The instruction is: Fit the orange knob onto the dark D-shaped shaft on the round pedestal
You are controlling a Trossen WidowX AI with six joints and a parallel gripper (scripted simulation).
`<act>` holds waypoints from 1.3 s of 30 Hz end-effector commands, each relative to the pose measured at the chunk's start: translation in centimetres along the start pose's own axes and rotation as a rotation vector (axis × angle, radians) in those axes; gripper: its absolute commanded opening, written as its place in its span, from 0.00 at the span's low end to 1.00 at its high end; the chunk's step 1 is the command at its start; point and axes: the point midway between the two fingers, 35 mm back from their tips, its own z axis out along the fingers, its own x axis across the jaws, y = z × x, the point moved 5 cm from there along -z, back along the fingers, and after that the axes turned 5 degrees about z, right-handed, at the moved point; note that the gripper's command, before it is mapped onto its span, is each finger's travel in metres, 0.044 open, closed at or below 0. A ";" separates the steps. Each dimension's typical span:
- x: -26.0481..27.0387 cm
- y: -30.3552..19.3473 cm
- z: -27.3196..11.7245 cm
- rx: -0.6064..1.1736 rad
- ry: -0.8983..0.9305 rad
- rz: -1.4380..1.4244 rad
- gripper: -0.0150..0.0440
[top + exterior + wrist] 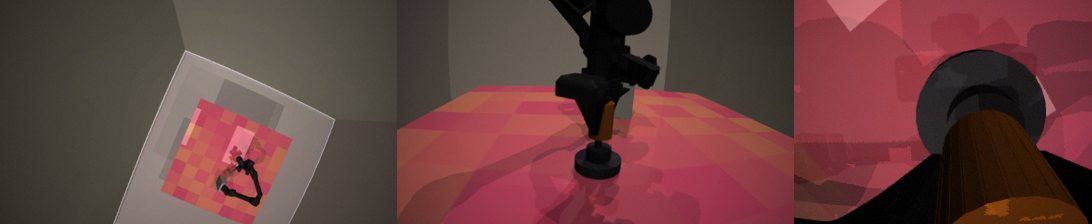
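The orange knob is held in my gripper, which is shut on it. The knob leans a little in the exterior view. Its lower end is at the top of the dark shaft, above the round pedestal. A short piece of shaft shows between the knob and the pedestal's raised hub. Whether the shaft's tip is inside the hole cannot be seen. In the wrist view the knob covers the shaft. The flat sides of the hole and shaft are hidden.
A pale grey block stands behind the gripper, at the arm's base. The pedestal stands on a pink and orange checkered mat on a pale table. Shadows of the arm fall across the mat.
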 end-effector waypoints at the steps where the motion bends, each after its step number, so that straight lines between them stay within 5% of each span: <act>1: -0.3 0.0 -0.3 -0.005 -0.005 0.005 0.25; 39: -0.2 0.0 -0.3 -0.005 -0.005 0.005 0.25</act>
